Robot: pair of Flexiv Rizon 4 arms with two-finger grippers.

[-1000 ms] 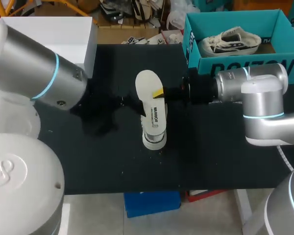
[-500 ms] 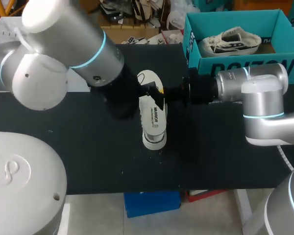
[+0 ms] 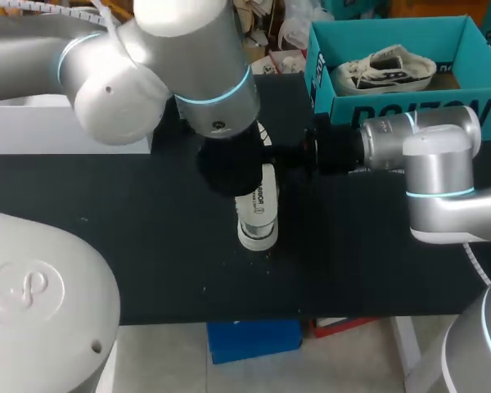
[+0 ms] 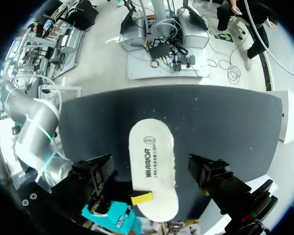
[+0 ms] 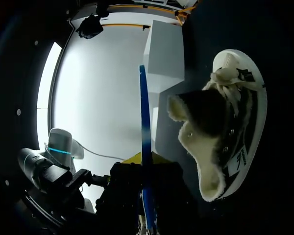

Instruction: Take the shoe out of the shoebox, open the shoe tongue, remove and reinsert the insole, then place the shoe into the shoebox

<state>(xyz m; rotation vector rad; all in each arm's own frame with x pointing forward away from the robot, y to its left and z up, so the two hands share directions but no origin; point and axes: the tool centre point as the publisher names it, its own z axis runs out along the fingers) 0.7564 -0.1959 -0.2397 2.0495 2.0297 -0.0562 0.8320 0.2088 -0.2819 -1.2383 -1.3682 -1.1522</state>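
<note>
Left wrist view shows the left gripper (image 4: 153, 171) spread wide, its two dark fingers (image 4: 99, 171) flanking the white insole (image 4: 152, 147) and apart from it, while a yellow fingertip (image 4: 142, 198) of the right arm sits on the insole's edge near the teal shoebox (image 4: 112, 215). Right wrist view has the insole edge-on, clamped in the right gripper (image 5: 146, 166), with the fleece-lined shoe (image 5: 230, 132) lying on the black table (image 5: 279, 58) just beside it

white insole (image 4: 152, 166) outside, shoe (image 3: 385, 70) inside teal shoebox (image 3: 409, 110).
</note>
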